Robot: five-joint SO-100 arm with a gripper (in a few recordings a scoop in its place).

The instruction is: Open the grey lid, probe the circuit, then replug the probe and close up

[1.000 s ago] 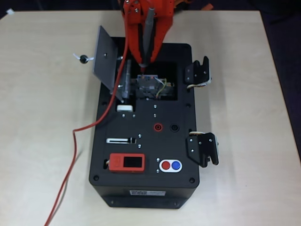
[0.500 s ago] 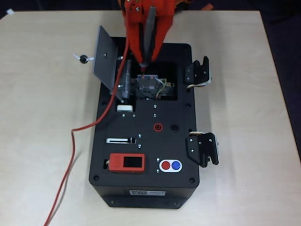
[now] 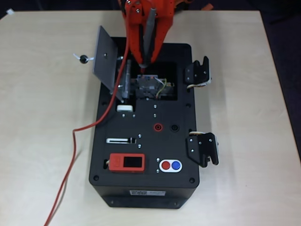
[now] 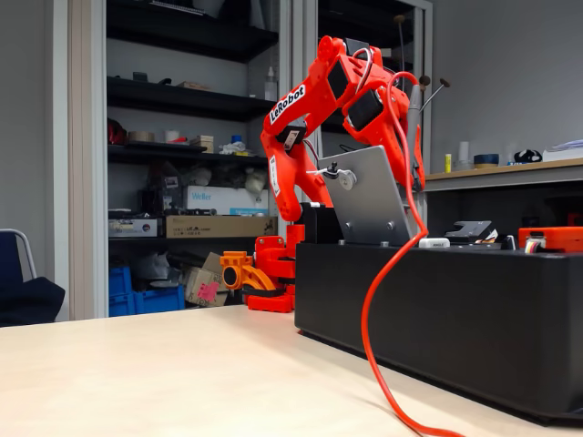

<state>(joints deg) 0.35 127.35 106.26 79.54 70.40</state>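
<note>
Red two-finger gripper [image 3: 143,59] clamped on the slim grey pen-like probe [image 3: 149,35], tip just above the small grey-metallic circuit [image 3: 149,87] in the black box's [image 3: 141,188] dark recess; flat light-grey metal lid [image 3: 104,59] stands swung open at left, red cable [image 3: 75,141] trailing across the table [image 3: 37,117].

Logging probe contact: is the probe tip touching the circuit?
Cannot tell. Overhead, the probe tip ends at the circuit's far edge; height is unreadable.

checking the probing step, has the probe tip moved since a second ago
No. In the overhead view the probe has stayed in place, its tip still at the circuit in the recess.
</note>
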